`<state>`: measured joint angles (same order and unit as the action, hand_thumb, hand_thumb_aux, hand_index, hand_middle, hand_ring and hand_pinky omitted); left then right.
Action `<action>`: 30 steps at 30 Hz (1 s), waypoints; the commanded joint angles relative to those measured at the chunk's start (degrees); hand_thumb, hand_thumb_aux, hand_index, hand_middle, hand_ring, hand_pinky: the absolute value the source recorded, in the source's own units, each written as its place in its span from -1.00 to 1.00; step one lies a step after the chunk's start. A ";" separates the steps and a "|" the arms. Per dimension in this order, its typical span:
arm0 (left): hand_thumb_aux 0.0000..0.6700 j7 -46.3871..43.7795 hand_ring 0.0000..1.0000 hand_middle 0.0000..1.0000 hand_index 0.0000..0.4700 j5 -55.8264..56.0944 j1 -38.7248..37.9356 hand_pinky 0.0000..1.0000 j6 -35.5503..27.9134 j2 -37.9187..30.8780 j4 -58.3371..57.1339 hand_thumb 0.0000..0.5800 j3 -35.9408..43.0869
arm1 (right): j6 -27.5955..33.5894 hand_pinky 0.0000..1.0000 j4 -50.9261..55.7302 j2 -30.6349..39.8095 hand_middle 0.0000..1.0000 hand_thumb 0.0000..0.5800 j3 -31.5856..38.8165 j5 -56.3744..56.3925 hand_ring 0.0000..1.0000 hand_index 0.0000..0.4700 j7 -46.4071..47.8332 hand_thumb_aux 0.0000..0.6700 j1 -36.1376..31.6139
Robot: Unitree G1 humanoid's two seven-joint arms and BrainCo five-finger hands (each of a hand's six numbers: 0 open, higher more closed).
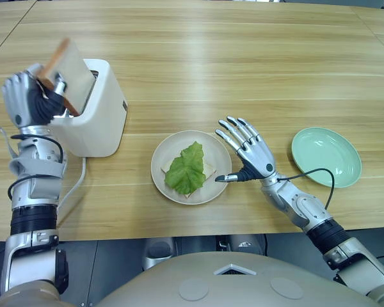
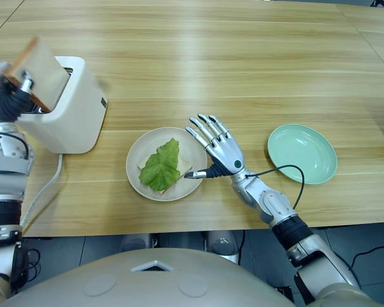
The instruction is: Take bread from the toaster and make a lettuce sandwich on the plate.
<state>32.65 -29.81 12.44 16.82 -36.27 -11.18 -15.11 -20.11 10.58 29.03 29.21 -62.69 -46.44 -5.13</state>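
A white toaster [image 1: 97, 114] stands at the left of the wooden table. My left hand [image 1: 27, 96] is above its slots, shut on a slice of bread [image 1: 70, 73] that is tilted and lifted out of the toaster. In the middle sits a beige plate [image 1: 160, 167] with a slice of bread [image 1: 208, 170] under a green lettuce leaf [image 1: 187, 168]. Just right of that plate's rim my right hand [image 1: 248, 151] hovers open, fingers spread, holding nothing.
A light green plate [image 1: 326, 157] lies at the right. The toaster's white cord [image 1: 73, 185] runs down to the table's near edge. A black cable [image 1: 313, 173] loops from my right wrist beside the green plate. The far table is bare wood.
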 commanded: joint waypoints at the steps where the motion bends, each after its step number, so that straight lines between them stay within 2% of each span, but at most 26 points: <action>1: 1.00 3.31 1.00 1.00 0.96 4.88 1.20 1.00 9.11 2.99 6.22 1.00 -2.31 | 0.74 -1.00 0.89 0.03 -1.00 -1.00 -1.25 0.24 -1.00 -1.00 -0.68 -1.00 -0.09; 4: 1.00 -5.46 1.00 1.00 0.96 13.82 0.23 1.00 15.49 6.12 11.48 1.00 2.95 | 0.64 -1.00 0.71 0.19 -1.00 -1.00 -1.78 0.62 -1.00 -1.00 -0.98 -1.00 0.21; 8: 1.00 -20.34 1.00 1.00 0.96 23.07 -2.89 1.00 13.54 10.67 13.85 1.00 13.56 | -0.70 -1.00 -3.49 0.83 -1.00 -1.00 -2.72 0.82 -1.00 -1.00 -2.13 -1.00 1.56; 11: 1.00 -26.13 1.00 1.00 0.96 26.21 -6.38 1.00 11.18 14.99 13.65 1.00 18.09 | -2.20 -1.00 -7.53 1.42 -1.00 -1.00 -2.68 -0.16 -1.00 -1.00 -2.63 -1.00 2.78; 20: 1.00 -33.49 1.00 1.00 0.96 29.06 -19.70 1.00 6.90 26.39 14.05 1.00 25.73 | -5.61 -1.00 -13.19 3.12 -1.00 -1.00 -1.56 -2.06 -1.00 -1.00 0.22 -1.00 5.14; 25: 1.00 -35.92 1.00 1.00 0.96 28.86 -25.87 1.00 5.28 27.67 15.72 1.00 26.66 | -7.08 -1.00 -13.45 3.54 -1.00 -1.00 -0.81 -2.53 -1.00 -1.00 2.83 -1.00 5.87; 30: 1.00 -37.48 1.00 1.00 0.96 28.51 -28.60 1.00 3.16 27.43 15.97 1.00 26.07 | -8.16 -1.00 -11.22 3.05 -1.00 -1.00 1.40 -3.22 -1.00 -1.00 6.04 -1.00 5.63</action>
<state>-4.17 -0.81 -15.24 21.39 -8.86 4.19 10.95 -27.76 -2.27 32.05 29.56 -65.17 -42.08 0.70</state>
